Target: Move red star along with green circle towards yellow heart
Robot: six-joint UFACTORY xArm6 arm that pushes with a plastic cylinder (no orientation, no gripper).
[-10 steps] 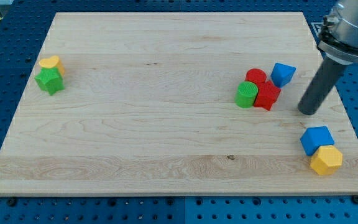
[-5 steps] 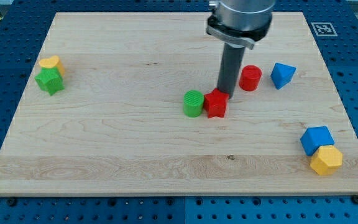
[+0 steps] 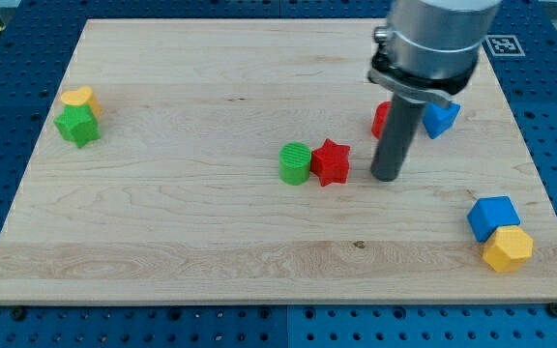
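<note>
The red star (image 3: 331, 161) lies near the board's middle, touching the green circle (image 3: 296, 162) on its left. My tip (image 3: 386, 177) rests on the board just to the right of the red star, a small gap between them. The yellow heart (image 3: 80, 99) sits at the far left, with a green star (image 3: 76, 126) touching it below.
A red cylinder (image 3: 382, 118) is partly hidden behind my rod, with a blue block (image 3: 442, 117) to its right. A blue cube (image 3: 492, 217) and a yellow hexagon block (image 3: 507, 248) sit at the lower right. The wooden board (image 3: 211, 242) lies on a blue pegboard.
The red star and green circle were pushed left, away from the red cylinder. My tip has since gone from behind the star to its right side.
</note>
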